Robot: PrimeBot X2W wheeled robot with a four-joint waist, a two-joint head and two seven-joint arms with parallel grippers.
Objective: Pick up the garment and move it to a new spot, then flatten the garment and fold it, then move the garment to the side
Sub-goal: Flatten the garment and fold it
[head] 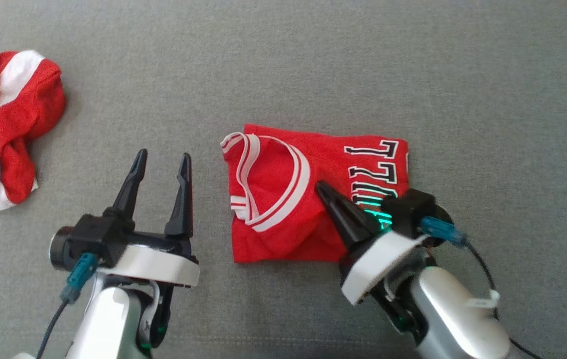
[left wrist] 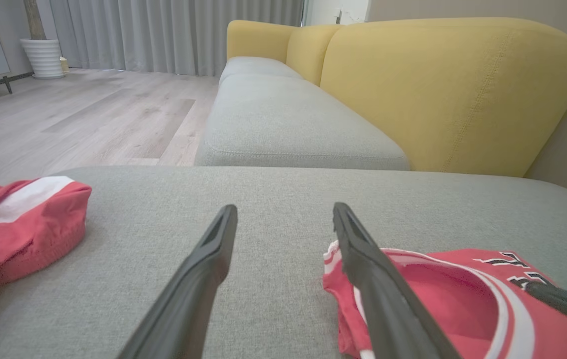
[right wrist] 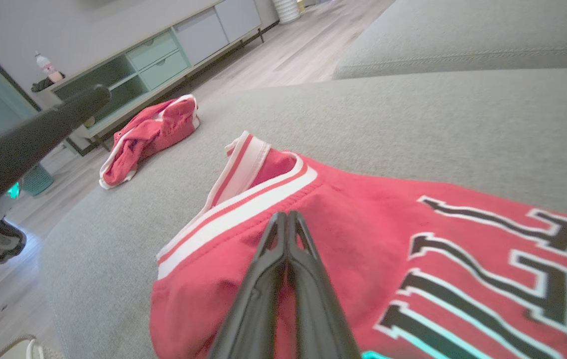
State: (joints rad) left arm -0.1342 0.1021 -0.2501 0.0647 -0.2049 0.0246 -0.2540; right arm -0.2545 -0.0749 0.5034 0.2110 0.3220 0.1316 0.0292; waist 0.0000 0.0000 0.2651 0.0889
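Red folded jersey (head: 288, 239), lettering (head: 373, 172) partly hidden; right gripper (head: 321, 186) clenched atop it, left gripper (head: 163, 155) spread, empty.

The left tool (head: 163, 160) is held with its two dark fingers spread well apart, pointed straight ahead from its pale forearm (head: 106, 319). The right tool (head: 323, 188) is held with both fingers pressed together, slanted toward the left tool.

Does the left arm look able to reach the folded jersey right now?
Probably yes: the left gripper is open, only bare cushion separates it from the jersey; the right gripper sits farther right.
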